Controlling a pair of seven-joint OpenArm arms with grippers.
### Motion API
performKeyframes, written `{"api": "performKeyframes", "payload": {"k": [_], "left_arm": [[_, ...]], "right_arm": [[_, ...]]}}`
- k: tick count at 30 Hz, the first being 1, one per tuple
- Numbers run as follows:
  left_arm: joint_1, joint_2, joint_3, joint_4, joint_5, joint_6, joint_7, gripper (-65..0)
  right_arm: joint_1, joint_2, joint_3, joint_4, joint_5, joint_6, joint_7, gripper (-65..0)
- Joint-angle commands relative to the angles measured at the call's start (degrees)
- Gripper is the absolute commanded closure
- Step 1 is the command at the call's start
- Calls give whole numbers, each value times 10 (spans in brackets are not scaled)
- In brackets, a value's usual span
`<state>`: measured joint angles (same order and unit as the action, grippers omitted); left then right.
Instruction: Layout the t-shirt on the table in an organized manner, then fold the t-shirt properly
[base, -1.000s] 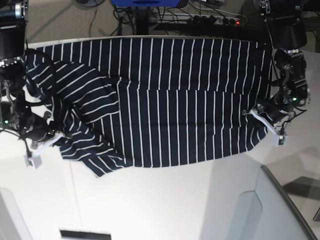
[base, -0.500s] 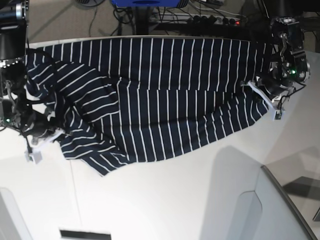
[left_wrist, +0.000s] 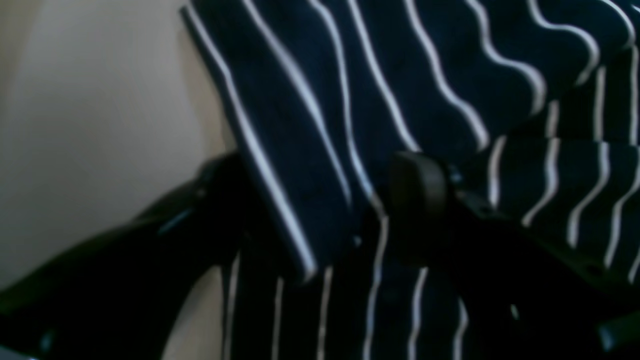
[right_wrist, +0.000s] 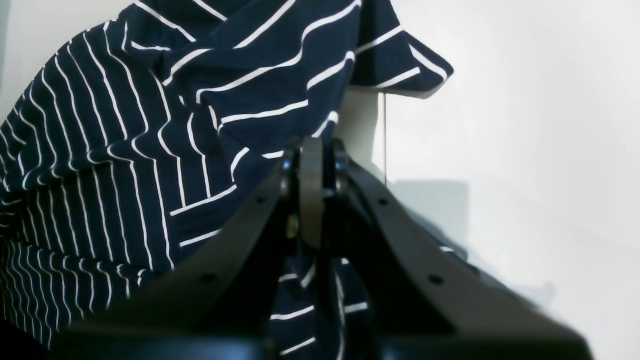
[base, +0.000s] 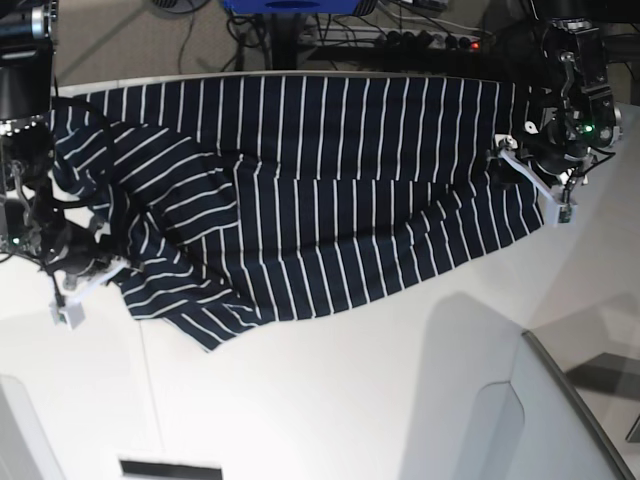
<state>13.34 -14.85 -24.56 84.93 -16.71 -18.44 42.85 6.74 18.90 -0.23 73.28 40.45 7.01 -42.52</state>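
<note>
Base view: t-shirt lies rumpled on the worktop, unfolded; right hand grasps it, left hand released.

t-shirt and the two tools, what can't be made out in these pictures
- Left wrist view: blurred and dark; the left tool is apart around a flap of the t-shirt, but contact is unclear.
- Right wrist view: the right tool hides the fabric below its shut tips.
- Base view: the shirt's far edge hangs past the table; the bunched left side hides the sleeve and collar.
</note>
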Motion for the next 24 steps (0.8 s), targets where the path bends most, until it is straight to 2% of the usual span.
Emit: {"api": "performKeyframes", "payload": {"k": [1,6,9,12,19,24], "left_arm": [[-1,-8,-28,11,4,4,-10,-441],[-49,8,-149,-22,8,3,-12,-451],[-102,-12,-185,-105,8,1,-13,-451],[-138,-31,-176,-170,5,0,-15,-451],[-168,-27,-172,-172,4,0,-16,-451],[-213,-30,-171,-222,4,0,-30,-451]], "right_arm": [[11,8,2,11,7,3,10,-2],[11,8,2,10,7,3,10,-2],[11,8,2,10,7,3,10,-2],[11,8,2,10,7,3,10,-2],[11,8,1,9,7,3,10,-2],[11,11,1,9,7,3,10,-2]]}}
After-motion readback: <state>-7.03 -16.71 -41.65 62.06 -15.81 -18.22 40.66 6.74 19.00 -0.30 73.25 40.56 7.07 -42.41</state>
